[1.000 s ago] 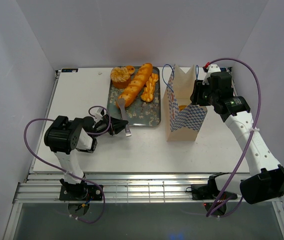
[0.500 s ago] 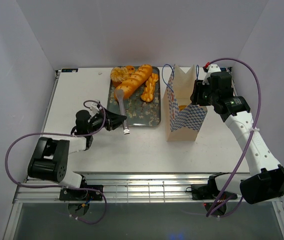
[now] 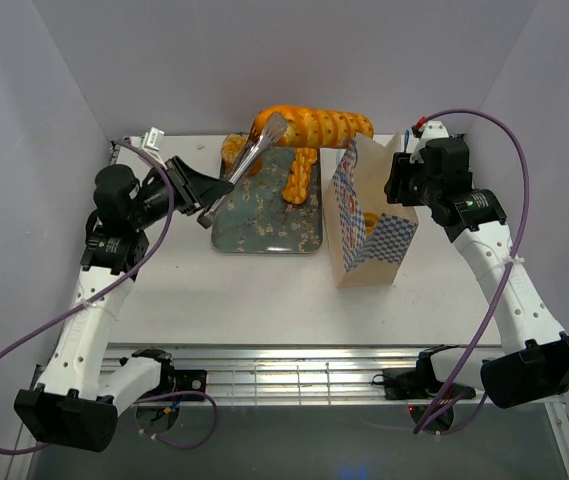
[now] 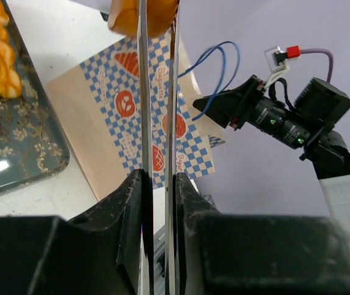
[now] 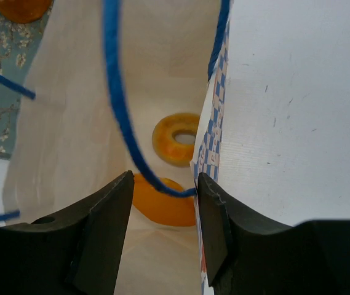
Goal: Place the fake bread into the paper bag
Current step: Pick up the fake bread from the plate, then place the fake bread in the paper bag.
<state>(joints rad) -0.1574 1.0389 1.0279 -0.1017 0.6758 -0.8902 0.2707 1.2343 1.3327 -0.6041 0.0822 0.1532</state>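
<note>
My left gripper (image 3: 204, 195) is shut on metal tongs (image 3: 244, 165), seen in the left wrist view as two blades (image 4: 143, 110) between the jaws. The tongs pinch one end of the long baguette (image 3: 314, 125), held in the air level, its far end at the paper bag's (image 3: 369, 235) top rim. My right gripper (image 3: 394, 185) is open at the bag's right rim, with the checkered wall (image 5: 210, 147) and a blue cord (image 5: 116, 92) between the jaws. Inside the bag lie a ring donut (image 5: 176, 138) and another orange pastry (image 5: 162, 206).
The grey blossom tray (image 3: 264, 220) lies left of the bag, with the twisted stick (image 3: 299, 180) on it. A round pastry (image 3: 232, 150) sits at its far left corner, partly hidden by the tongs. White walls close in on three sides.
My left arm has risen from table height and lifted the baguette off the tray with the tongs, up and right towards the bag's mouth. The bag now leans and gapes wider.
</note>
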